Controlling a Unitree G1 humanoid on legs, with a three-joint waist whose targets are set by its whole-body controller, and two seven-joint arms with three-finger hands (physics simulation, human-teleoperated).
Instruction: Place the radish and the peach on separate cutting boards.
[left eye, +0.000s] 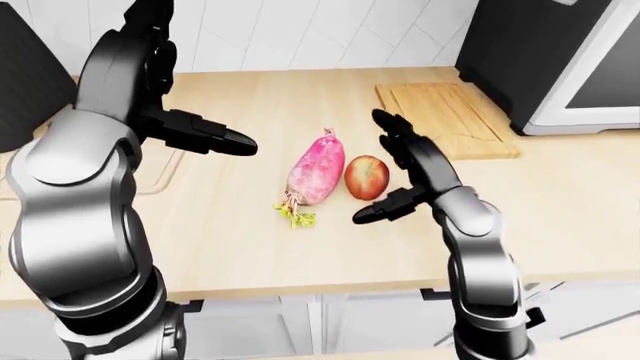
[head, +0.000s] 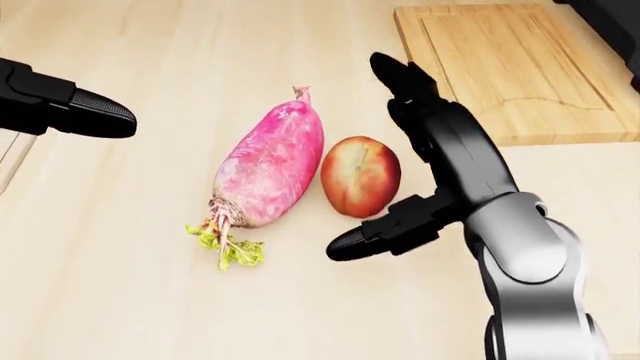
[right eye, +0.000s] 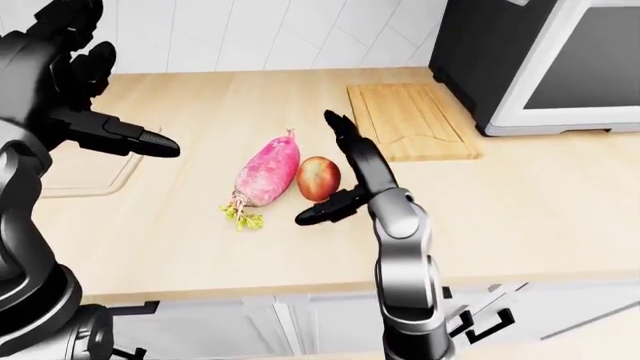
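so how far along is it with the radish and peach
Nothing is placed yet: radish and peach lie side by side on the counter. The open right hand flanks the peach; the left hand hovers apart. Both still need moving, one to the cutting board.

Bright, even, sharp, soft shadows

Simulated home kitchen. Long light wood counter (left eye: 250, 247) is the landmark: white tiled wall (left eye: 300, 34) rises along its top edge in the left-eye view, white cabinet fronts (right eye: 250, 330) with dark handles sit under it. A black oven with white trim (right eye: 540, 60) stands at the counter's right end, a wooden cutting board (left eye: 445, 120) lying on the counter just beside it.
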